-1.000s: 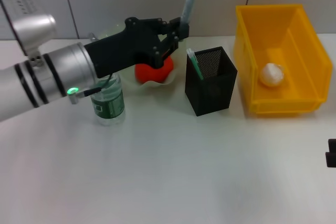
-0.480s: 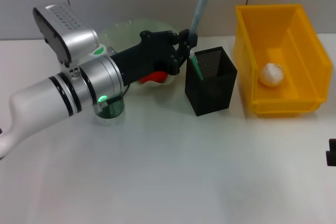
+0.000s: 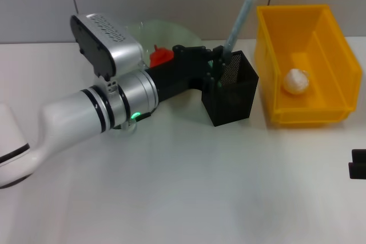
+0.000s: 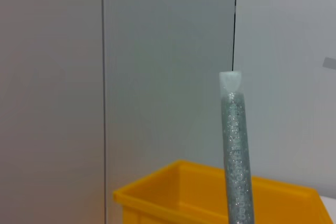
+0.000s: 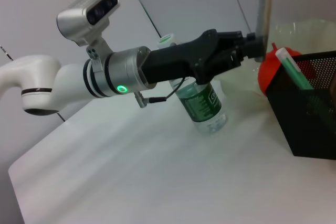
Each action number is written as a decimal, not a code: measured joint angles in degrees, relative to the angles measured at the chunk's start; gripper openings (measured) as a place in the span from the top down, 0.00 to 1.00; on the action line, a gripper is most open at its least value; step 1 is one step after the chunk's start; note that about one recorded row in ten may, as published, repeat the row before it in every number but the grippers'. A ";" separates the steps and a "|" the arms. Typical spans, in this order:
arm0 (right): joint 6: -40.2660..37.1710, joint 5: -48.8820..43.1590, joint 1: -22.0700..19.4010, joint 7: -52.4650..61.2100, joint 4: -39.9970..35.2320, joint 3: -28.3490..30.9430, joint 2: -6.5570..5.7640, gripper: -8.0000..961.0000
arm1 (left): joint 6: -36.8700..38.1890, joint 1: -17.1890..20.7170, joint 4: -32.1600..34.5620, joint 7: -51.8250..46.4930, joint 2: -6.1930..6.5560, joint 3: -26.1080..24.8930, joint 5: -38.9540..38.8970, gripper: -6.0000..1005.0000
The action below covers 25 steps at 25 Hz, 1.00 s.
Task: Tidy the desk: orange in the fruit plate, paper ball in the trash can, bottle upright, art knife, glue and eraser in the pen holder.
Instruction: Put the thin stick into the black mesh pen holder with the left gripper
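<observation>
My left gripper (image 3: 221,61) is shut on the glue (image 3: 241,14), a long glittery grey tube. It tilts up and to the right, with its lower end at the near rim of the black mesh pen holder (image 3: 235,96). The tube also shows in the left wrist view as the glue (image 4: 236,153). A green art knife (image 5: 294,70) stands inside the holder. The orange (image 3: 161,56) lies on the pale green fruit plate (image 3: 167,29). The paper ball (image 3: 296,81) rests in the yellow trash can (image 3: 320,16). The bottle (image 5: 205,106) stands upright under my left arm. The eraser is out of view.
My right gripper (image 3: 357,171) is parked at the table's right edge. My left arm (image 3: 97,112) stretches across the table from the left and covers the bottle in the head view. The white table (image 3: 200,187) spreads out in front of the holder.
My left arm has swung right with the glue, from over the fruit plate to the pen holder. The tube now leans further right. The orange is partly covered and the bottle is hidden.
</observation>
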 joint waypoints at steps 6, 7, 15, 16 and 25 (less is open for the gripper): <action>0.43 0.00 0.96 -0.10 0.83 -0.13 -0.01 0.52 | -3.99 -0.04 1.57 -0.07 0.00 5.40 -4.20 0.76; 0.44 0.00 1.06 -0.10 0.85 -0.13 -0.02 0.52 | -4.41 -0.03 1.62 -0.18 0.00 5.58 -4.37 0.76; 0.53 0.00 2.04 -0.13 1.39 -0.21 0.03 0.52 | -6.79 -0.20 2.41 -0.64 0.00 6.05 -4.86 0.75; 0.53 0.00 2.18 -0.13 1.40 -0.22 0.04 0.52 | -6.86 -0.21 2.58 -0.65 0.00 6.05 -4.89 0.75; 1.03 0.00 2.75 -0.15 1.39 -0.22 0.16 0.52 | -8.21 -0.34 3.42 -0.90 0.00 6.77 -5.00 0.74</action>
